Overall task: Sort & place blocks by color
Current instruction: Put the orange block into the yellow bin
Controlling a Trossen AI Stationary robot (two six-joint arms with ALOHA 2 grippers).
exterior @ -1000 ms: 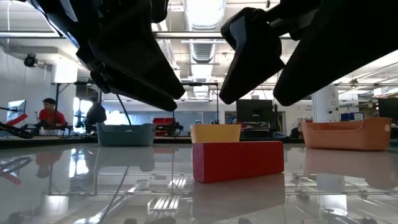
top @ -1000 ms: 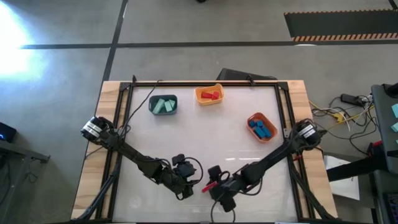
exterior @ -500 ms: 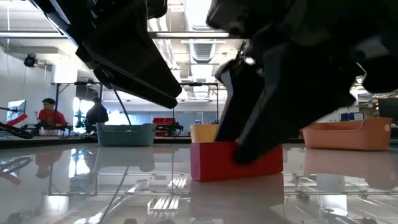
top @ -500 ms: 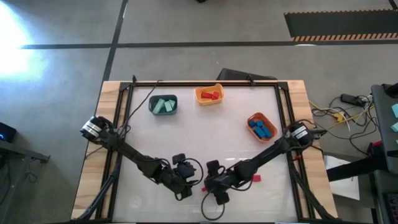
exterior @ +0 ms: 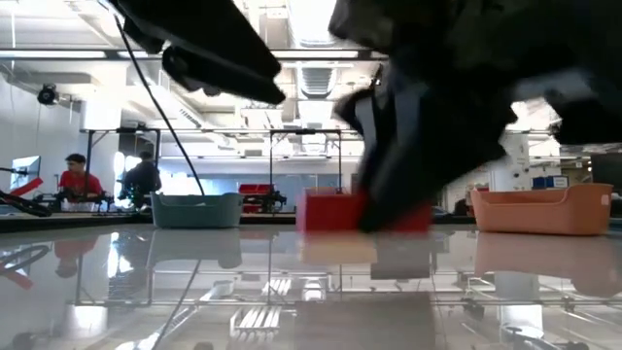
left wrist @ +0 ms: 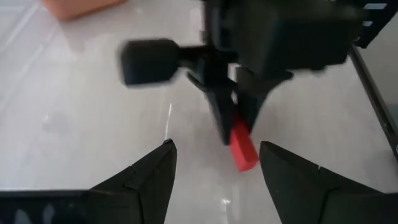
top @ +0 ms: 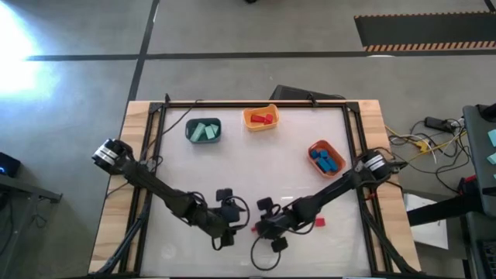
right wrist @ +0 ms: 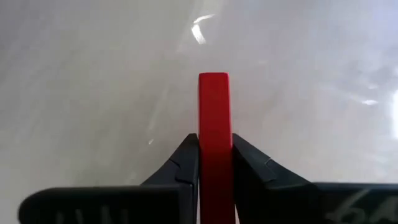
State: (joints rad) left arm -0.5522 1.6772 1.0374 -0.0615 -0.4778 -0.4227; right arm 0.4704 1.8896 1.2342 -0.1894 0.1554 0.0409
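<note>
A red bar block is between the fingers of my right gripper, which is shut on it near the table's front middle. The left wrist view shows the same block below those fingers. In the low view the block shows beside the dark right gripper. My left gripper stands open just to the left of it, raised above the table, with nothing between its fingers. My right gripper pinches the bar's two long flat sides between its two fingers. The fingers come slanting down from the table's right and lie along the bar, which reaches on past their tips. The bar stands on edge, its underside just clear of the table.
At the back stand a teal bin with mint blocks, a yellow-orange bin with red blocks and, to the right, an orange bin with blue blocks. A small red piece shows beside my right arm. People stand in the room beyond.
My right gripper has come down and toward the table's left onto the red bar and shut on it. The bar, which lay on the table, now hangs a little above it. My left gripper has risen and rolled, still open.
</note>
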